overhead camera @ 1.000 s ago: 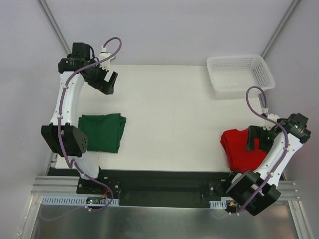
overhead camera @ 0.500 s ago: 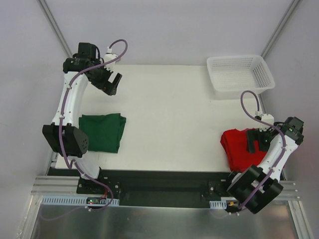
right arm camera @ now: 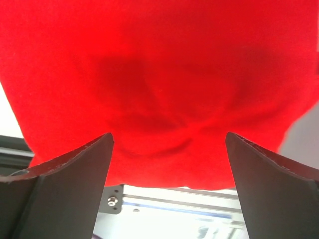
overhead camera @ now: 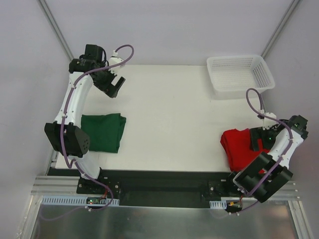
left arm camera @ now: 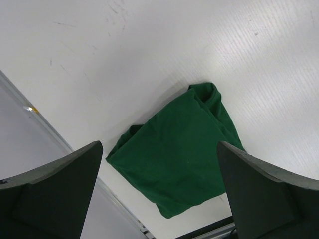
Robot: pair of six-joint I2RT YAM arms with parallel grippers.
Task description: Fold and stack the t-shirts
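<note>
Just changed: left claw (overhead camera: 113,87) drifted right above the far-left bench (overhead camera: 169,114); right claw (overhead camera: 255,142) edged rightward over the red t-shirt (overhead camera: 238,149).
Claws: both wide open, holding nothing.
Shirts: green t-shirt (overhead camera: 103,132) near left, red t-shirt near right, well apart.
Meaning: both look folded; stacking not yet begun.

left arm rises from its base to an elbow low on the left, then the forearm arcs up and away to the far-left. left gripper (overhead camera: 114,87) sits high, pointing down and to the right, jaws spread wide and empty. right arm is folded tight, elbow close to its base, forearm angled out right, wrist bent back inward. right gripper (overhead camera: 257,140) sits low, jaws wide apart, gripping nothing. fingers (left arm camera: 55,189) fully spread in both wrist views.
</note>
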